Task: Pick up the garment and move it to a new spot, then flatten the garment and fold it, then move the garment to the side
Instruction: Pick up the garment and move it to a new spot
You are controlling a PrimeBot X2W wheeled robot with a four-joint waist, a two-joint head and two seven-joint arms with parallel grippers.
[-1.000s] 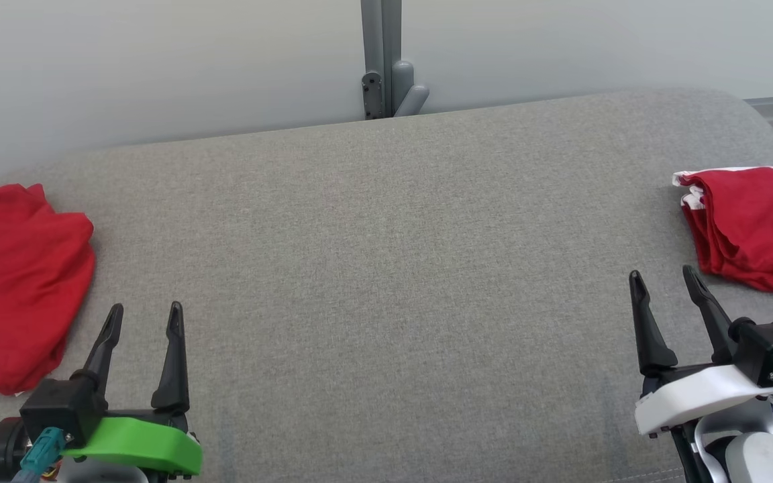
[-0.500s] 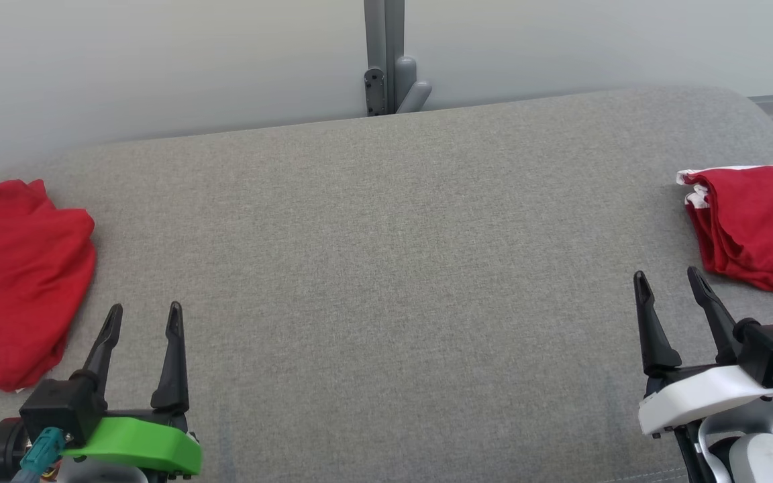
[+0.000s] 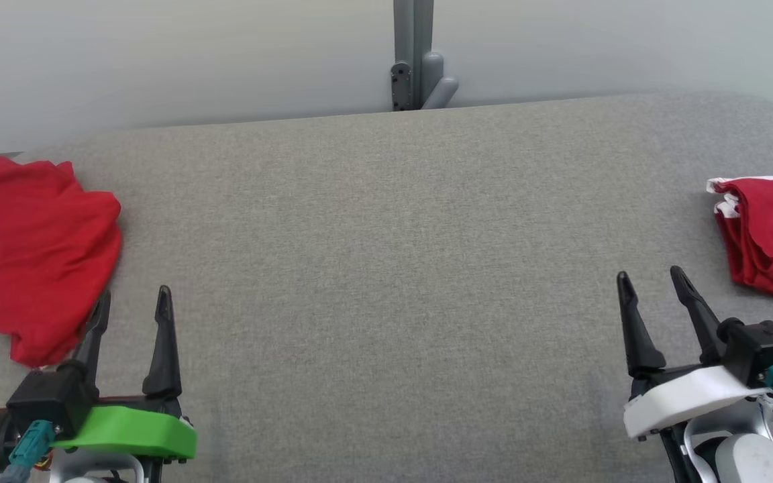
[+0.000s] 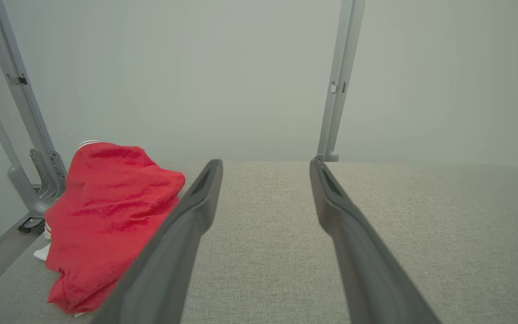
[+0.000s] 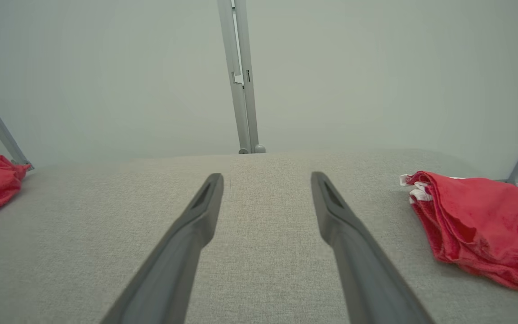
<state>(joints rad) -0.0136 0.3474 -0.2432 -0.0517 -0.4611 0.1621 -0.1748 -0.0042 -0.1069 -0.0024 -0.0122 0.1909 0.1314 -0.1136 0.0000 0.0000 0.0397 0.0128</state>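
A crumpled red cloth garment (image 3: 34, 251) lies at the left of the grey fabric-covered table (image 3: 386, 268), a folded red garment (image 3: 772, 235) at the right. The left gripper (image 3: 133, 302) beside the crumpled one and the right gripper (image 3: 651, 280) both hover with jaws spread, holding nothing.

Garments partly cut off
Crumpled garment (image 3: 31, 248) beside the left claw (image 3: 133, 293) runs off-frame, one corner behind a finger; folded garment (image 3: 772, 235) beside the right claw (image 3: 649, 272) is cropped too.
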